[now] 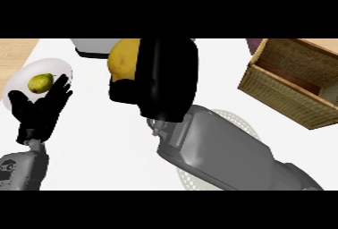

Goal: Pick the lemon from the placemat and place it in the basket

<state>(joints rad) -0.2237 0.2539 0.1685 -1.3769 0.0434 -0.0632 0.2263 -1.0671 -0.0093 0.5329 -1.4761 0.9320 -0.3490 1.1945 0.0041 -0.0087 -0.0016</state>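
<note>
Lemon (123, 58) lifted, clasped in right robot hand (155, 85) — carry step.
Held well left of basket (290, 85); next, across and over its rim. Left robot hand (41, 109) open, resting, far left of basket.

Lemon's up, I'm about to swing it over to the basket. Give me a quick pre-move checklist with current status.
1. Lemon held: ok, right hand is curled round it.
2. Lemon lifted off the placemat: ok, it shows well away from the mat.
3. Basket open to receive: ok, top uncovered; its inside is only partly visible.
4. Path rightward to the basket: ok, nothing shows between them.
5. Left hand out of the way: ok, open at the view's left, by the plate with a pear.
</note>
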